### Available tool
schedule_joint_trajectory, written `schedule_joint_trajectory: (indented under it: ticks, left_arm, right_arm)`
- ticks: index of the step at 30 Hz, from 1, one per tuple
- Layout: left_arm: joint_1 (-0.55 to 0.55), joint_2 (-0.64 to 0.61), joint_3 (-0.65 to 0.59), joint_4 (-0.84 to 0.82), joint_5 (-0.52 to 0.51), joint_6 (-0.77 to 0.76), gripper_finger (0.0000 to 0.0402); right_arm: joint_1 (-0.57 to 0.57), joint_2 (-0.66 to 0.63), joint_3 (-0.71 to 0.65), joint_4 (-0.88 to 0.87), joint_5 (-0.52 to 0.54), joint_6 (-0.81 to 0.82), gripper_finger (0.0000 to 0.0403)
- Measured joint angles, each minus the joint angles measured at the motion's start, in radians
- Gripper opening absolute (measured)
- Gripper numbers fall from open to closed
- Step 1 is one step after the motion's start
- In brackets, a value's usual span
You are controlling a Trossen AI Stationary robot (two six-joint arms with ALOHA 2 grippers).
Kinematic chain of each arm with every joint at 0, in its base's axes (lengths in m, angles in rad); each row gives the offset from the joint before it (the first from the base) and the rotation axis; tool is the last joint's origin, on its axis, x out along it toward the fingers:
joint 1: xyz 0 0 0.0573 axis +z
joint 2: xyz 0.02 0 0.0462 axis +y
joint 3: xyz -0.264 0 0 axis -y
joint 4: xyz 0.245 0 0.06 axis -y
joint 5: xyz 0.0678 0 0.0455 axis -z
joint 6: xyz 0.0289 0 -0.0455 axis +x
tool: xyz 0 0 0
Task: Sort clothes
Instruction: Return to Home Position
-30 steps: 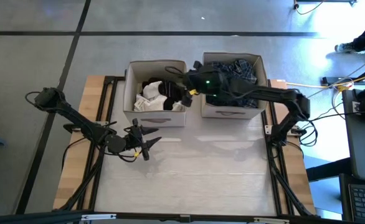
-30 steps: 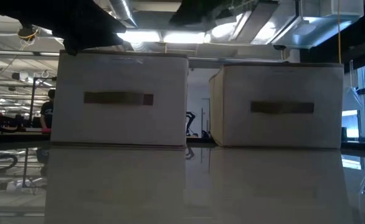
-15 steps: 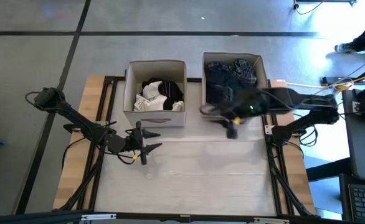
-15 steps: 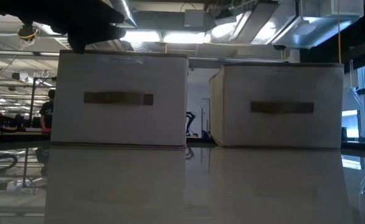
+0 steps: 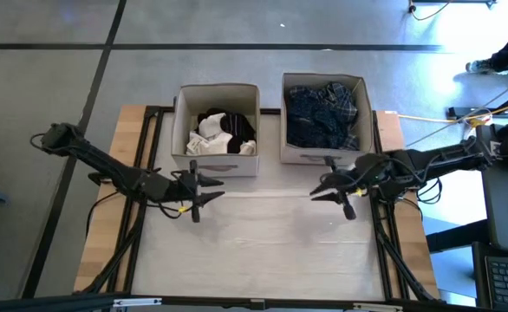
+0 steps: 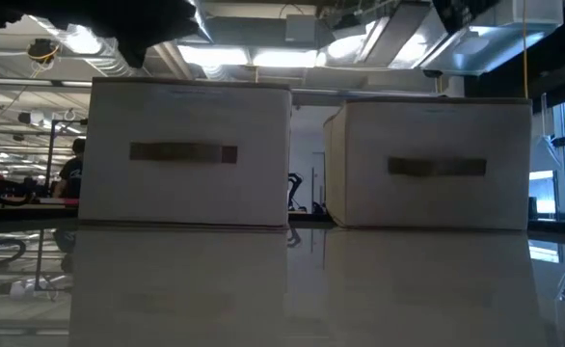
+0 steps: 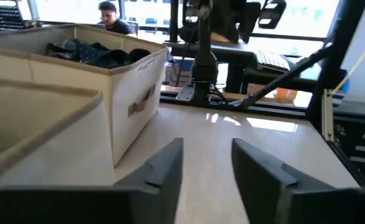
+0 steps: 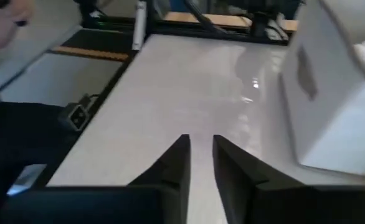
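Right gripper (image 5: 324, 191) pulled back over table (image 5: 263, 244), jaws narrowly parted, empty

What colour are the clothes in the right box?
Dark blue, partly plaid. The clothes in the right box show best in the high view.

The left box (image 5: 183, 97) holds white and black clothes (image 5: 220, 132), the right box (image 5: 364, 108) dark blue clothes (image 5: 323, 113), and the left gripper (image 5: 205, 184) and right gripper (image 5: 323, 187) hang above the table (image 5: 271, 236).
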Motion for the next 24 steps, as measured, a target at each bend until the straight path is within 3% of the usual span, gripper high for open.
schedule_joint_trajectory:
  ticks: [9, 24]
  left_arm:
    - [0.052, -0.160, -0.032, -0.135, 0.052, 0.016, 0.0009]
    - [0.062, -0.446, -0.279, -0.053, 0.141, -0.038, 0.0002]
  right_arm:
    - [-0.002, -0.151, -0.279, 0.254, -0.031, -0.004, 0.0004]
    - [-0.002, -0.350, -0.607, 0.550, -0.031, 0.012, 0.0004]
